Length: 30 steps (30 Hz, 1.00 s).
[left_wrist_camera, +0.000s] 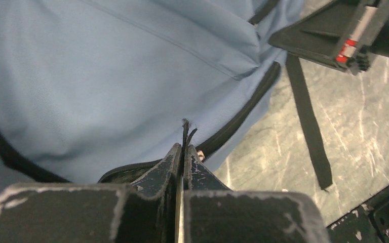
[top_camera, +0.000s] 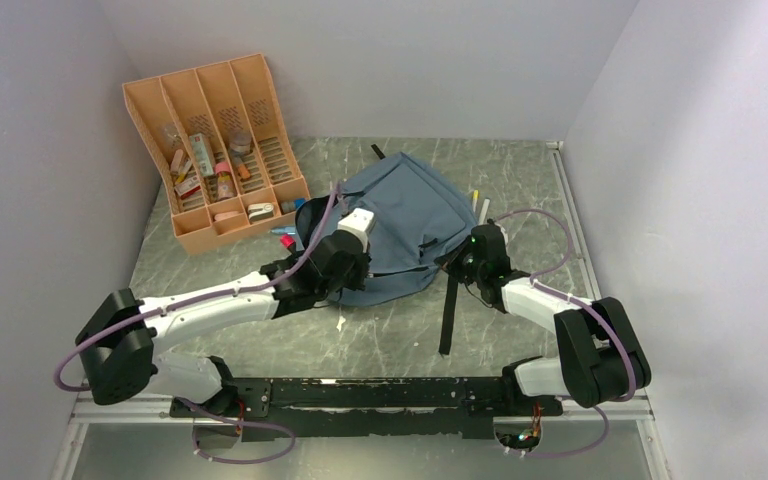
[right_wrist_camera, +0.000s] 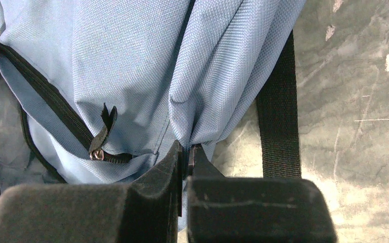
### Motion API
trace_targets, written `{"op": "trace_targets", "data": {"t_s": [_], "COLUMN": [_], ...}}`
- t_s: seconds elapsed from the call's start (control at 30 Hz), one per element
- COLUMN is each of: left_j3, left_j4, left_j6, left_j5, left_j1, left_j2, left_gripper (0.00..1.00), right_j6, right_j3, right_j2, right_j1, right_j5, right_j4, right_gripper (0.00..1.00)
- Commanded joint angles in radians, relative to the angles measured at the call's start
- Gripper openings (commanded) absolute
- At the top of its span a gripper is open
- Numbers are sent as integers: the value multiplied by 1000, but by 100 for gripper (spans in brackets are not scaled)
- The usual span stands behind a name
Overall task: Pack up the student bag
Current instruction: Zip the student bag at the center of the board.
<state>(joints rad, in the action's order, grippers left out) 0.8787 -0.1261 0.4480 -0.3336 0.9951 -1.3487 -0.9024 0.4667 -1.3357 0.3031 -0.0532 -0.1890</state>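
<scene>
Both arms hold the soft grey-blue fabric backpack (top_camera: 410, 205), which lies in the middle of the tabletop (top_camera: 390, 335): the left fingers (left_wrist_camera: 181, 152) are clamped shut on a thin black pull tab (left_wrist_camera: 186, 132) by its zipper; the right fingers (right_wrist_camera: 180, 152) are clamped on a fold of its edge; a black strap (top_camera: 448, 315) trails toward the arm bases; pens (top_camera: 477, 203) lie just beside its right side; the orange four-slot plastic organizer (top_camera: 150, 115), far left, holds small bottles and boxes (top_camera: 200, 165).
</scene>
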Motion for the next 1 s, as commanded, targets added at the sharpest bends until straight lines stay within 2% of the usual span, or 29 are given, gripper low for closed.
{"op": "trace_targets", "data": {"t_s": [0.0, 0.37, 0.57, 0.63, 0.77, 0.97], "left_j3": [-9, -24, 0, -10, -40, -56], "left_j4": [-86, -187, -272, -244, -148, -89], "left_j6": [50, 62, 86, 71, 18, 0], "left_j5": [-82, -120, -201, -170, -51, 10], "left_j1": [-55, -217, -244, -244, -244, -244], "left_j2": [48, 130, 127, 142, 172, 186], "left_gripper": [5, 5, 5, 5, 5, 5], "right_j6": [38, 42, 56, 70, 142, 260], "right_j3": [32, 26, 31, 38, 77, 114], "right_j2": [6, 25, 33, 42, 73, 215], "right_j1": [-15, -14, -14, -15, -14, -13], "right_j5": [75, 76, 70, 62, 20, 2], "right_j4": [-14, -8, 0, 11, 62, 123], "right_gripper": [0, 2, 6, 13, 35, 47]}}
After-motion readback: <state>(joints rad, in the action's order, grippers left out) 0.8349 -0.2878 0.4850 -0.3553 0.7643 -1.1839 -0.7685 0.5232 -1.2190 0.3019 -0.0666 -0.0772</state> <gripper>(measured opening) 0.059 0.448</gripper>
